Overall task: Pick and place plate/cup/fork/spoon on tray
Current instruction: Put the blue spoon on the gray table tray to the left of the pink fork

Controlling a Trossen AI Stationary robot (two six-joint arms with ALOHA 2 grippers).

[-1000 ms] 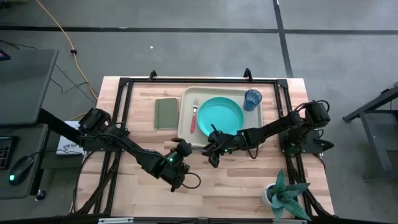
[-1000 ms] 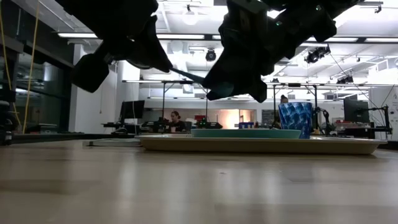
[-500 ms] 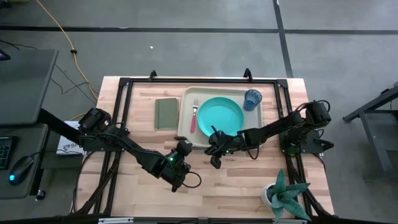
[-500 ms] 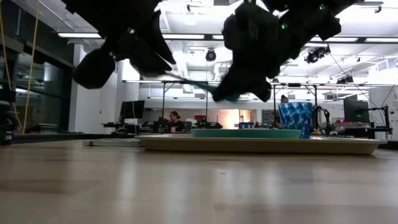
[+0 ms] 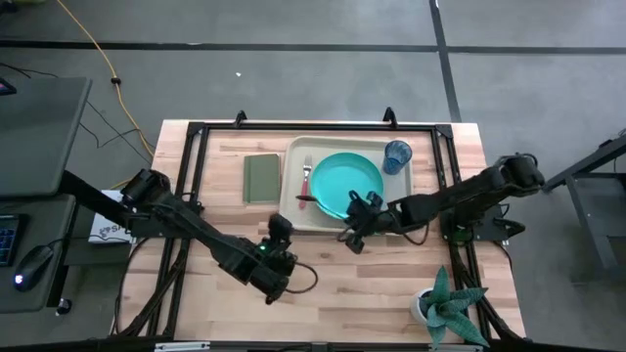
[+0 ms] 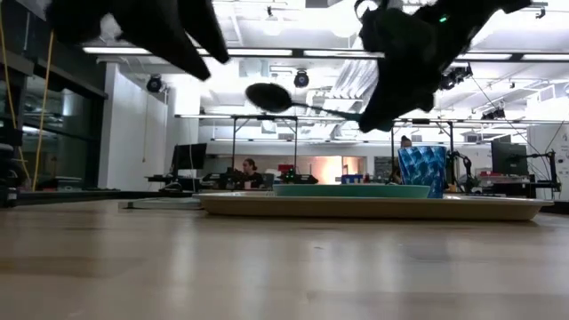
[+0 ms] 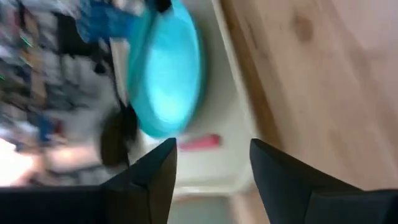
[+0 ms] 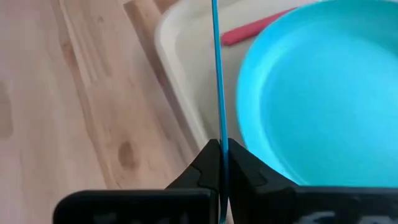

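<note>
Now we have the spoon [image 6: 271, 97] in the right gripper [image 5: 354, 233], jaws clamped on its blue handle, bowl held above the tray [image 5: 291, 210] near the one fork [image 5: 305, 180], presumably for laying down. One plate [image 5: 346, 183] and one cup [image 5: 397, 155] already sit there. Our left gripper [image 5: 278, 233] waits over the counter [image 5: 372, 293], jaws apart and empty.

A robotics lab, open-plan.
My wooden bench [image 5: 323, 274] stands on grey concrete floor [image 5: 293, 88]; beyond it are ceiling strip lights [image 6: 267, 53], monitors [image 6: 188, 158] on far desks, and a seated person [image 6: 251, 169].
</note>
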